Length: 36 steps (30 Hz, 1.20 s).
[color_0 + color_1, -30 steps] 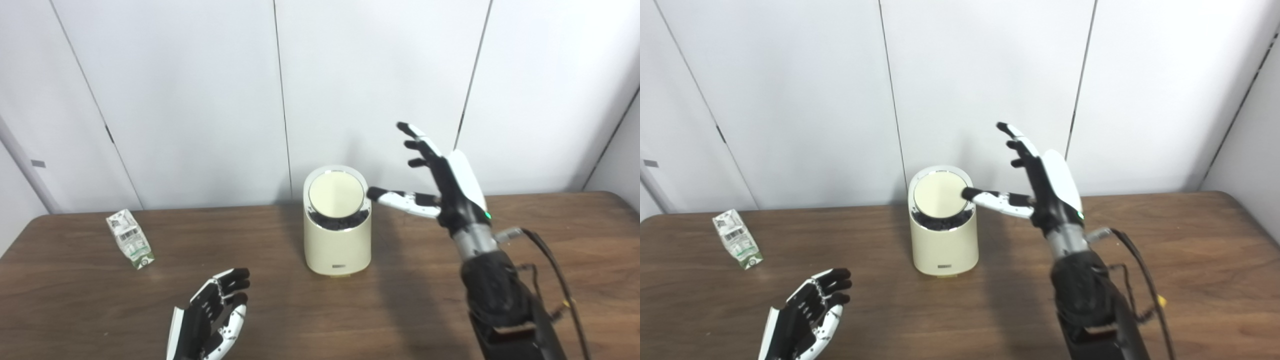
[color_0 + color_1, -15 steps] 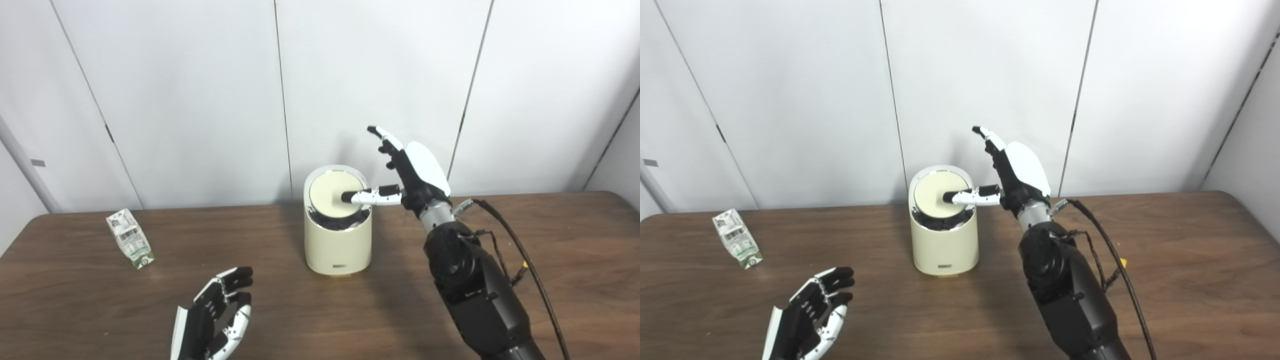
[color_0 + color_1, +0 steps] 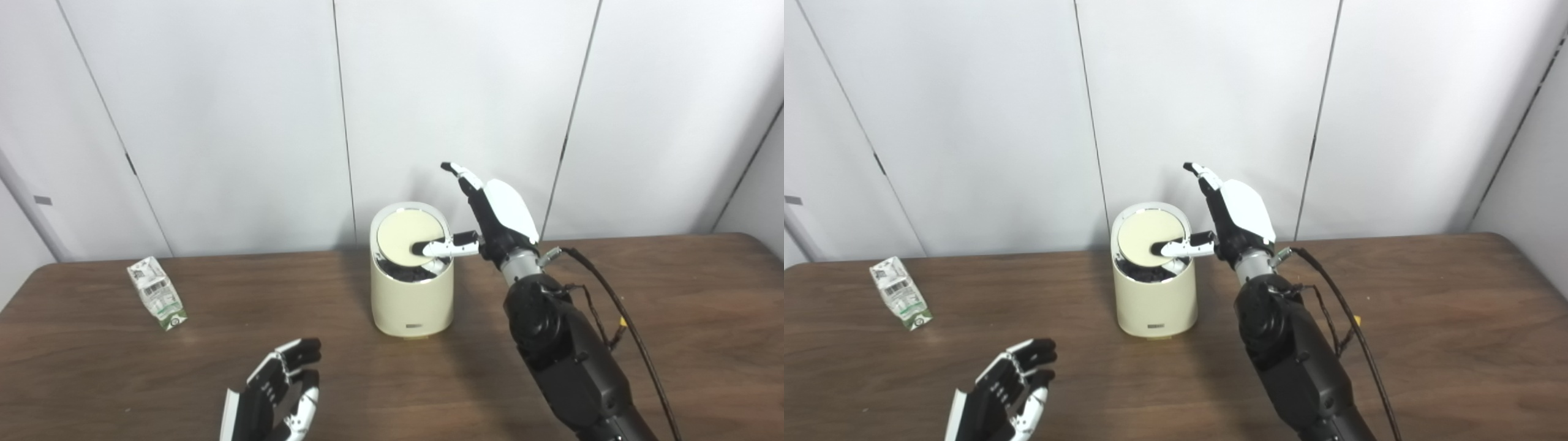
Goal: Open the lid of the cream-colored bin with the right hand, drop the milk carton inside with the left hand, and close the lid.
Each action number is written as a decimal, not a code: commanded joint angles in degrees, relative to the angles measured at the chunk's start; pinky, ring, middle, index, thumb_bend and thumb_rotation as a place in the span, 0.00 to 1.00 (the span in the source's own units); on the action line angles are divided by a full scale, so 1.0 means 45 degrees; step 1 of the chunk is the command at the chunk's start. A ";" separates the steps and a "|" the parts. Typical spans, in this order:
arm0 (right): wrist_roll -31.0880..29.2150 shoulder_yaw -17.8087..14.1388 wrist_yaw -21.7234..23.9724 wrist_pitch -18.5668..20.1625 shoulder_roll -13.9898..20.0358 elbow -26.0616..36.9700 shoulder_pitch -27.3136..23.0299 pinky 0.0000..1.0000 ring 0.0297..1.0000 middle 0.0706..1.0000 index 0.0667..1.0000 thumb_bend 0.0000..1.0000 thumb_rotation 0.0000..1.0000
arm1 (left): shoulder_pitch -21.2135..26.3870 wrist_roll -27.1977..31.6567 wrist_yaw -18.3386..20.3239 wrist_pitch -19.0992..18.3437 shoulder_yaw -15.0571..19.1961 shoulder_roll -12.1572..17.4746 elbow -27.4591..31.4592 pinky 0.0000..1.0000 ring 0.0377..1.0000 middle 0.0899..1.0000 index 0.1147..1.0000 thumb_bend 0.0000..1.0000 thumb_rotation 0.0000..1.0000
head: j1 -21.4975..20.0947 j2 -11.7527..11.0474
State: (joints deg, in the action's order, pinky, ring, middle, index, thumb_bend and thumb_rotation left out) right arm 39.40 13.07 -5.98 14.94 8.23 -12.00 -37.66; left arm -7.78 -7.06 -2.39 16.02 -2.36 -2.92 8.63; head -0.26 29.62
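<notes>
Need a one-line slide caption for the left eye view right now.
Right hand open, thumb over the cream bin's lid; milk carton untouched at table's far left, left hand open.

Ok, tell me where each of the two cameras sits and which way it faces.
Left eye view: on the head, looking forward and down at the table and white wall; both arms enter from below, cream-colored bin near centre.
Right eye view: beside it, a little to the right, same direction; the bin sits left of centre.
Shared: the bin, milk carton far left, left hand open and low, right hand with one of its fingers on the lid.
</notes>
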 commanded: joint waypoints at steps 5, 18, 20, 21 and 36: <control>0.0200 0.0191 -0.0395 -0.0331 0.0072 -0.0167 -0.0368 0.81 0.91 0.92 0.89 0.88 0.23 | -0.0250 -0.0091 -0.0079 -0.0174 -0.0112 -0.0177 0.0377 0.65 0.72 0.72 0.69 0.19 0.16 | 0.0024 0.0128; 0.1066 0.0761 -0.0478 -0.0008 0.0474 -0.0258 -0.0279 0.85 0.91 0.94 0.90 0.95 0.09 | -0.0260 -0.0281 -0.0130 -0.0532 -0.0249 -0.0270 0.0711 0.65 0.72 0.72 0.70 0.19 0.16 | -0.0002 0.0155; 0.1120 0.0826 -0.0496 0.0046 0.0512 -0.0315 -0.0279 0.85 0.91 0.94 0.90 0.96 0.07 | -0.0264 -0.0307 -0.0169 -0.0540 -0.0231 -0.0290 0.0684 0.65 0.71 0.72 0.70 0.19 0.15 | -0.0002 0.0155; 0.1162 0.0861 -0.0492 0.0106 0.0529 -0.0337 -0.0294 0.85 0.92 0.94 0.91 0.96 0.07 | -0.0246 -0.0210 -0.0148 -0.0525 -0.0223 -0.0291 0.0648 0.64 0.71 0.72 0.70 0.19 0.14 | -0.0056 0.0140; 0.1412 0.0951 -0.0297 0.0422 0.0662 -0.0539 -0.0479 0.83 0.90 0.93 0.90 0.95 0.02 | 0.0084 -0.0347 -0.0219 -0.0275 -0.0162 -0.0180 0.0295 0.64 0.71 0.72 0.69 0.19 0.17 | -0.0064 0.0172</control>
State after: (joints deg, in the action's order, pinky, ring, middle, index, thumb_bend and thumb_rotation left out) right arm 43.56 17.13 -8.92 13.98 9.60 -12.63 -39.24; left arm -8.53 -8.48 -2.74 12.43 -3.07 -3.65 9.55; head -0.53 30.32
